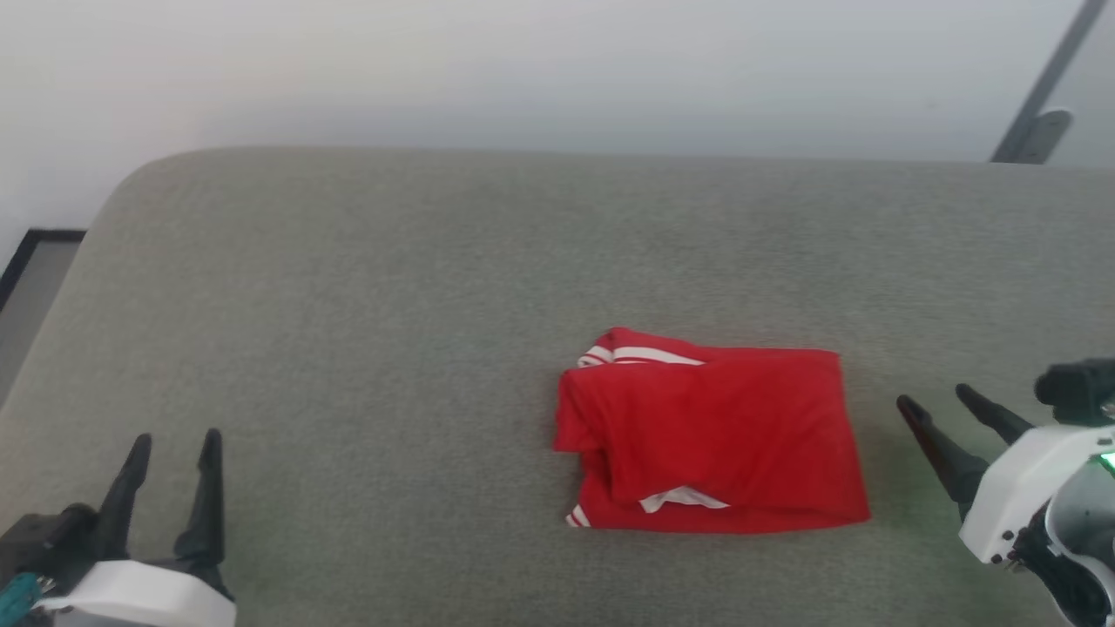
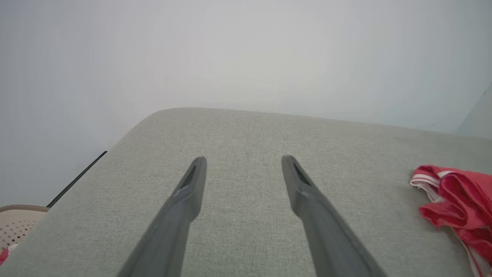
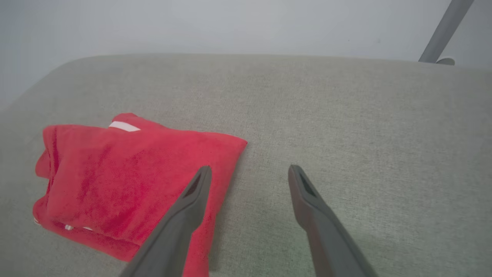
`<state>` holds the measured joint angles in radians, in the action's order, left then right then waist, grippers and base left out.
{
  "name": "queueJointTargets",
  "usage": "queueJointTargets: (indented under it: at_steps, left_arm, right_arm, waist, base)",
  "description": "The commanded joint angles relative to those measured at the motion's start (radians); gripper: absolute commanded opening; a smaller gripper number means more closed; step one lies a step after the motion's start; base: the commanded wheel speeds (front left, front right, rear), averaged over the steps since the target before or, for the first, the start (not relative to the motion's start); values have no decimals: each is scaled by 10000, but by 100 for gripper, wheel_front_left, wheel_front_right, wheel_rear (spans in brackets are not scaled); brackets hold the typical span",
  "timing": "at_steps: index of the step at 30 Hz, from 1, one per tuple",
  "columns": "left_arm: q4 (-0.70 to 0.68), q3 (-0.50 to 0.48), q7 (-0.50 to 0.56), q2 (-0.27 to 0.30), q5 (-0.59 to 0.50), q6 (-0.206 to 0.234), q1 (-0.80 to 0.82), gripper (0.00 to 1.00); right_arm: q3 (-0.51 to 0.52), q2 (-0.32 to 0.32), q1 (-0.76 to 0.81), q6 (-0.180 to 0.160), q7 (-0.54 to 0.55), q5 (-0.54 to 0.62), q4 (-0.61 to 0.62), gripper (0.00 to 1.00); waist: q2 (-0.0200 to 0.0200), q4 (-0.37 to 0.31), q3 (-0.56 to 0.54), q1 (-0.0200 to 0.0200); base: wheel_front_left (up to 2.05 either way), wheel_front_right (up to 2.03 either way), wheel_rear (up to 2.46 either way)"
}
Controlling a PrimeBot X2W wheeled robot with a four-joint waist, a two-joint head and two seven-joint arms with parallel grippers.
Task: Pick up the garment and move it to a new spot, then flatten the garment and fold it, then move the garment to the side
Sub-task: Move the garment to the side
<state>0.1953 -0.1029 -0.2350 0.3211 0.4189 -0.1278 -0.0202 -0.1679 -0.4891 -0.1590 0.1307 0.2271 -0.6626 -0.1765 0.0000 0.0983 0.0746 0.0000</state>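
Note:
The garment (image 1: 710, 431) lies folded into a red rectangle on the grey padded surface (image 1: 366, 287), right of centre, with white striped trim showing at its far-left and near-left corners. My right gripper (image 1: 934, 399) is open just off the garment's right edge, fingers pointing up and left, nothing between them. In the right wrist view the garment (image 3: 127, 177) lies left of my open right gripper (image 3: 249, 171), whose left finger overlaps its corner. My left gripper (image 1: 174, 440) stands open at the near left, well away from the cloth. The left wrist view has the garment (image 2: 457, 200) at its right edge, beyond my open left gripper (image 2: 243, 161).
The grey surface has a rounded far-left corner and ends at a pale wall (image 1: 523, 70). A grey metal leg (image 1: 1041, 96) leans at the far right. A beige perforated basket (image 2: 17, 223) sits past the surface's left edge.

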Motion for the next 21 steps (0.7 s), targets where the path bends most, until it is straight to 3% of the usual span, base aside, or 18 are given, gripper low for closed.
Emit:
queueJointTargets:
  at_steps: [1, 10, 21]
  left_arm:
    - [17, 70, -43, -57, 37, -10, 177, 100]
    - [315, 616, -138, -314, -3, -18, 655, 100]
    - [747, 1176, -248, -631, -20, -24, 1359, 100]
  right_arm:
    - [-80, -74, -191, -3, 345, -137, -42, 100]
    - [-386, -391, -827, -2, 3100, -389, -116, 100]
    - [-575, -208, -1521, -2, 5924, -108, -199, 100]
  waist:
    - [0, 247, 170, 0]
    - [0, 939, 767, 0]
    - [0, 1459, 1523, 0]
  base:
    - [0, 0, 0]
    - [0, 0, 0]
    - [0, 0, 0]
